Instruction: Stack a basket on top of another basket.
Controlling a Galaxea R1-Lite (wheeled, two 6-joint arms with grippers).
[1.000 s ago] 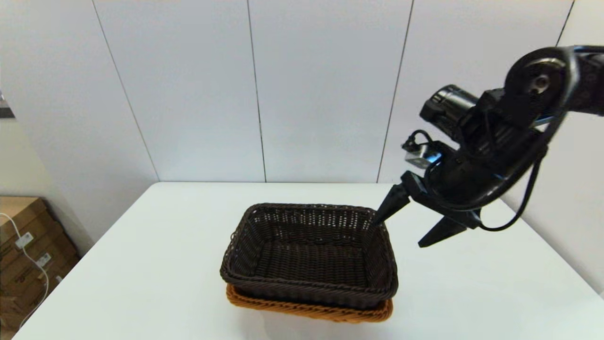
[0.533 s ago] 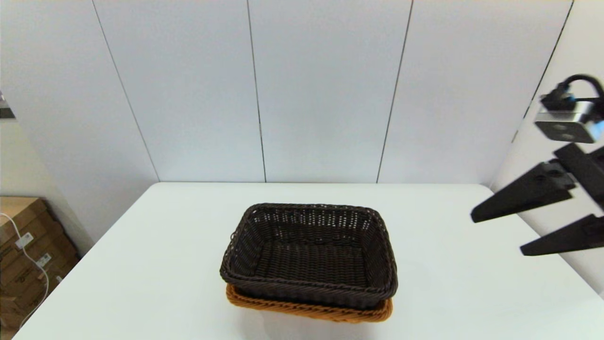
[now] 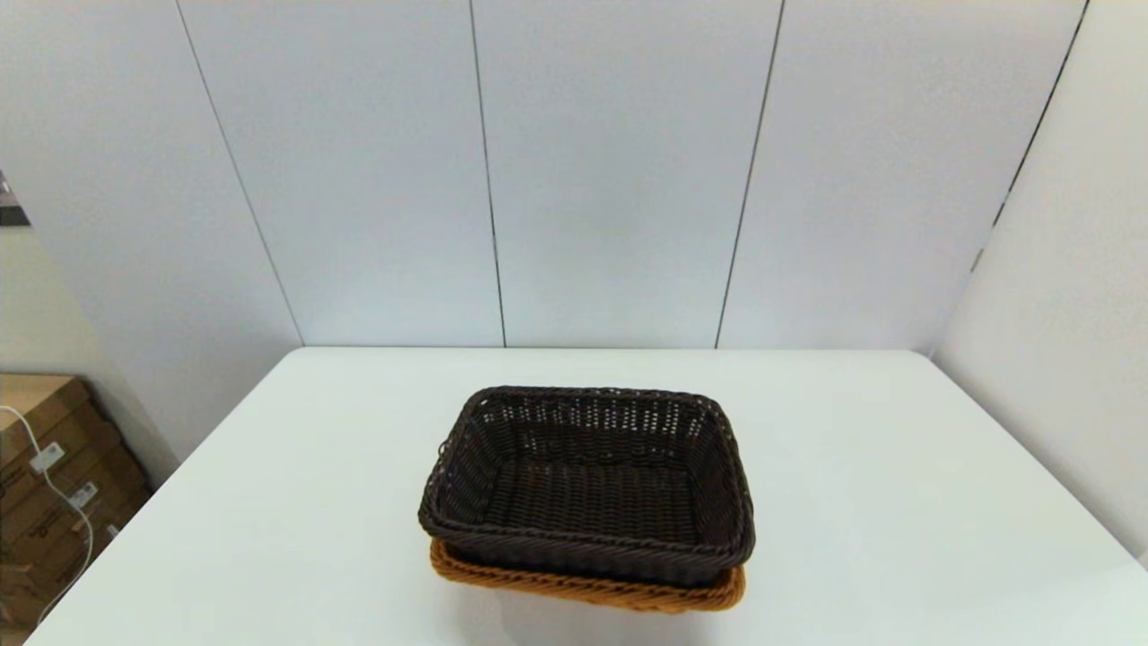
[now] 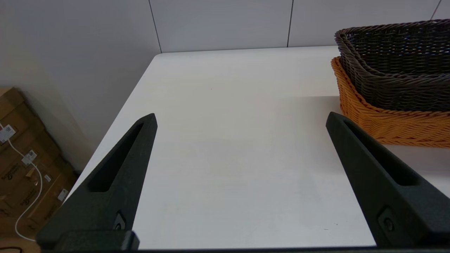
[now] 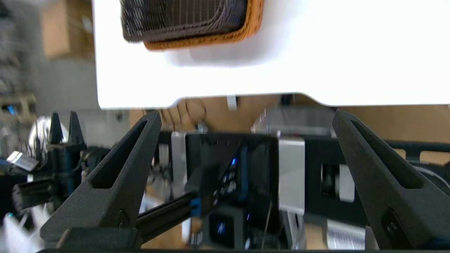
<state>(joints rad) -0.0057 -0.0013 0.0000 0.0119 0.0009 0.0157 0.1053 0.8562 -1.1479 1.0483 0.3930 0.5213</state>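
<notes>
The dark brown basket point(image 3: 587, 543) sits nested inside the orange basket point(image 3: 583, 589) near the front middle of the table; only the orange rim shows beneath it. Neither arm appears in the head view. My left gripper point(image 4: 242, 116) hovers open and empty low over the table, to the left of the dark basket point(image 4: 397, 70) and orange basket point(image 4: 397, 124), well apart from them. My right gripper point(image 5: 248, 113) is open and empty, off the table's near edge. Its view looks back at the robot's body, with the dark basket point(image 5: 182, 17) and orange basket point(image 5: 211, 39) far off.
The white table point(image 3: 897, 502) has walls behind it and on its right side. Cardboard boxes point(image 3: 54, 484) with a white cable stand on the floor off its left edge, also seen as boxes point(image 4: 24, 165) in the left wrist view.
My open right gripper drew back from the dark basket's right rim, swung right and left the head view. The stacked baskets have not moved.
</notes>
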